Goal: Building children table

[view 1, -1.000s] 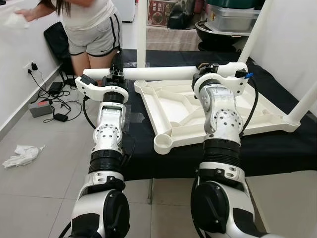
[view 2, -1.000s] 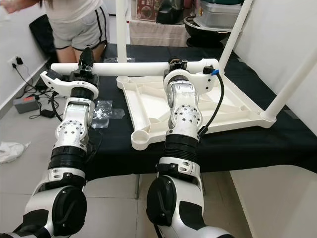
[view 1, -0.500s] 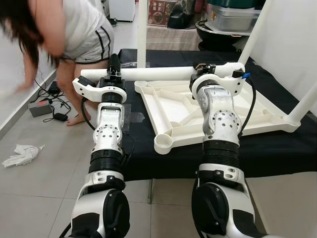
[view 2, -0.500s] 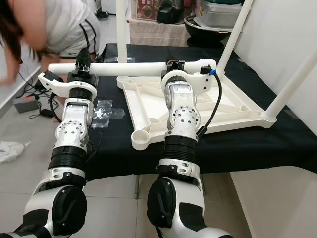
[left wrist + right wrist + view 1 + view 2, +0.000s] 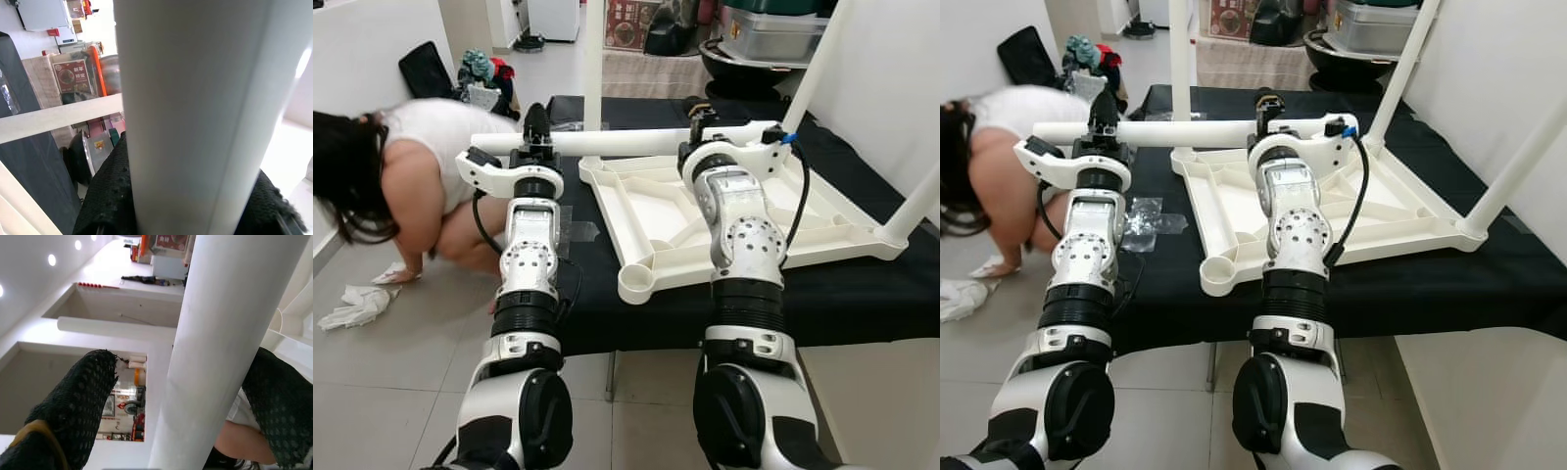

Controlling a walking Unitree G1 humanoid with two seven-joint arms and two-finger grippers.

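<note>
The left gripper [image 5: 534, 125] clamps a loose white leg [image 5: 617, 143] level above the upturned tabletop [image 5: 705, 220] (three legs already standing), the right gripper open around it, one corner socket [image 5: 636, 284] still empty.

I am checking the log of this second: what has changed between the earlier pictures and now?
The person went from standing to crouching over the floor. The left gripper stays clamped on the white table leg, carrying it slightly towards the robot's left, while the right gripper has opened. The upturned tabletop has not moved.
</note>
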